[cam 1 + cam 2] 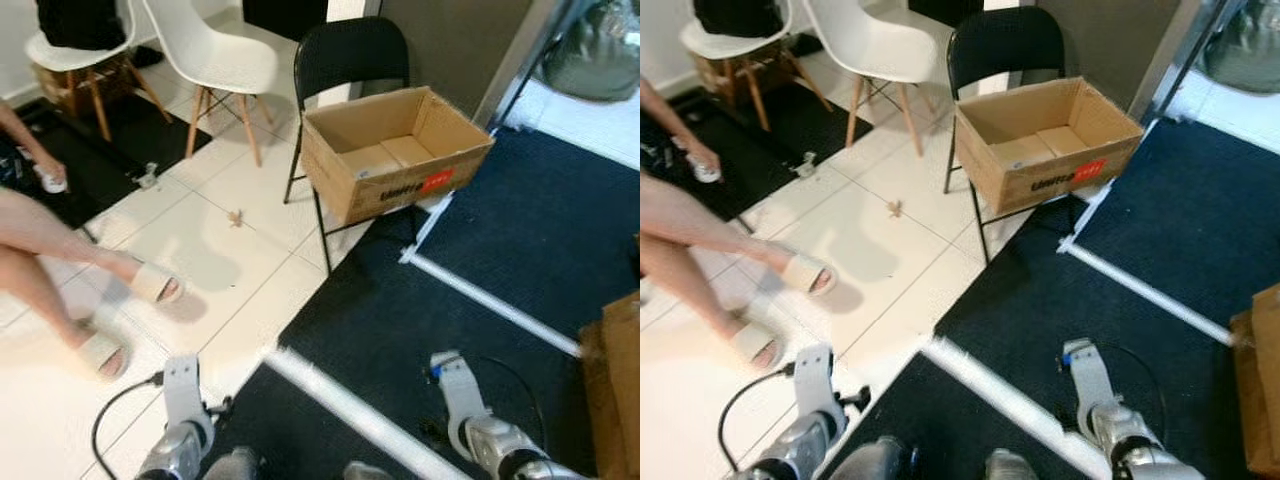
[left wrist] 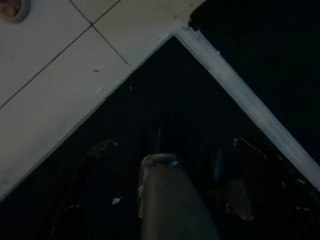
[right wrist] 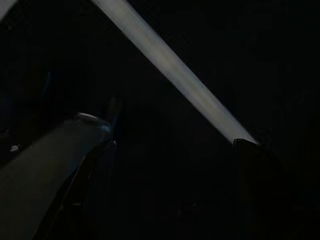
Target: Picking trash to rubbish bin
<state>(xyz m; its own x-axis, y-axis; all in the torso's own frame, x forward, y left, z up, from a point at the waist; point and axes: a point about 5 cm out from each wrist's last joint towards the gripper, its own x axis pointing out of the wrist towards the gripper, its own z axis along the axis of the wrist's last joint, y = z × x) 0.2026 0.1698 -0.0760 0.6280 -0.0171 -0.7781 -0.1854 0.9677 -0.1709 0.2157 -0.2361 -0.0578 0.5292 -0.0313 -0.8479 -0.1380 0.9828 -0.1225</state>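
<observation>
Both arms were seen hanging low at the bottom of the head views, moving. The left gripper [image 2: 165, 150] was pointed down over the edge where the dark carpet [image 1: 470, 300] meets the white tiled floor [image 1: 240, 250]; its two black fingers were seen spread apart in the dim left wrist view, with nothing between them. The right gripper [image 3: 170, 145] was hung over the carpet, beside a white tape line [image 3: 170, 70]; its fingers were likewise seen spread, nothing held, though the view was very dark. A black cable [image 1: 115, 410] was noted looping from the left arm above the tiles. Farther out, a small brownish scrap of trash [image 1: 236, 217] was seen lying on the tiled floor, well apart from both grippers and short of the chairs. An open cardboard box [image 1: 395, 150] with a red label was set on the seat of a black folding chair [image 1: 350, 55], at the carpet's far edge; inside it, only its bottom flaps could be made out. Two white chairs [image 1: 215, 50] with wooden legs were noted beyond the scrap. A seated person's crossed legs [image 1: 60, 250], in pale slippers, were seen on the tiles at the robot's left. A second cardboard box [image 1: 615, 380] was seen at the carpet's right edge.
</observation>
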